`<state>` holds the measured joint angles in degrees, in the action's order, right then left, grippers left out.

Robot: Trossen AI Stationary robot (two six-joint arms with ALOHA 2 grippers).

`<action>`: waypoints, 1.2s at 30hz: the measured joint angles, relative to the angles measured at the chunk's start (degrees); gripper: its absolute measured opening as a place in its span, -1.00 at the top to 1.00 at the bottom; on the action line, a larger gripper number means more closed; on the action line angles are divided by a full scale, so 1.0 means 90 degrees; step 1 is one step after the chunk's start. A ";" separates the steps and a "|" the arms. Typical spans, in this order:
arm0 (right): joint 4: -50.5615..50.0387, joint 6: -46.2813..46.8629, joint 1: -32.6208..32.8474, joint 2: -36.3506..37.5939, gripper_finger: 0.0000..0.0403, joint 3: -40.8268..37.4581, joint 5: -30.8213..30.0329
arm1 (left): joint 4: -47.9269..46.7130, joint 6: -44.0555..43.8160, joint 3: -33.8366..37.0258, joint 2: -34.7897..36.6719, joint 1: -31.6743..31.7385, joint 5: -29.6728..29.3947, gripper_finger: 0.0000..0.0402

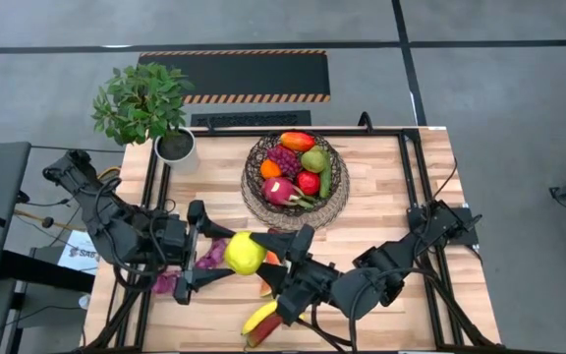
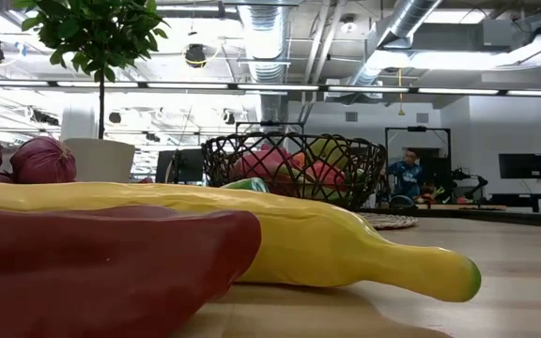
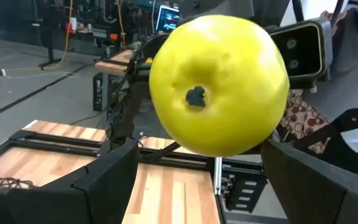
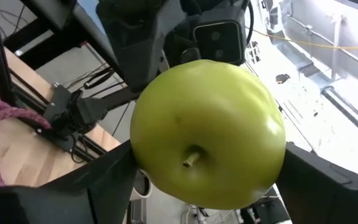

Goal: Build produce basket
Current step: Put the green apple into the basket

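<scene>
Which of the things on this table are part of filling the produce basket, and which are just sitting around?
Part of the job: basket, holding fruit; yellow apple between both arms' jaws; banana; red pepper; purple grapes.

Just sitting around: potted plant in its white pot; person in the room behind.

In the low view the banana [image 2: 327,239] and red pepper [image 2: 101,268] run off the frame's left edge (both blurred by closeness). The yellow apple [image 1: 245,254] hides whatever lies beneath it on the table [image 1: 391,211].
</scene>
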<state>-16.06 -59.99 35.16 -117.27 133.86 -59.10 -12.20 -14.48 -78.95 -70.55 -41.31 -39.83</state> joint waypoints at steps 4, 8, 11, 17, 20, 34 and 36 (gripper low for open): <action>0.0000 0.0186 0.0016 0.0039 -0.72 -0.0007 -0.0187 | -0.0209 -0.0019 0.0000 0.0005 -0.0076 -0.0047 -0.60; -0.0010 0.0707 0.0008 0.0221 -0.71 -0.0012 -0.0235 | -0.0441 -0.0022 -0.0003 0.0005 -0.0177 -0.0022 -0.60; -0.0015 0.1392 -0.0033 0.0419 -0.70 -0.0012 -0.0274 | -0.0537 -0.0022 -0.0007 0.0008 -0.0283 -0.0006 -0.60; -0.0496 0.3477 -0.0298 0.0955 -0.72 -0.0012 -0.0280 | -0.0598 -0.0085 -0.0010 0.0010 -0.0431 -0.0010 -0.60; -0.1257 0.4696 -0.0550 0.1183 -0.71 -0.0008 -0.0179 | -0.0652 -0.0100 -0.0013 0.0010 -0.0517 -0.0010 -0.60; -0.4120 0.7237 -0.2188 0.1042 -0.71 -0.0008 0.1402 | -0.1892 -0.1045 -0.0013 0.0017 -0.0863 -0.0601 -0.60; -0.4474 0.7279 -0.2445 0.0992 -0.71 -0.0027 0.1443 | -0.1985 -0.1143 -0.0013 0.0017 -0.0927 -0.0656 -0.60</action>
<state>-56.33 5.52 13.15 -108.34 133.62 -46.11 -30.07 -24.76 -79.07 -70.39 -49.66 -45.74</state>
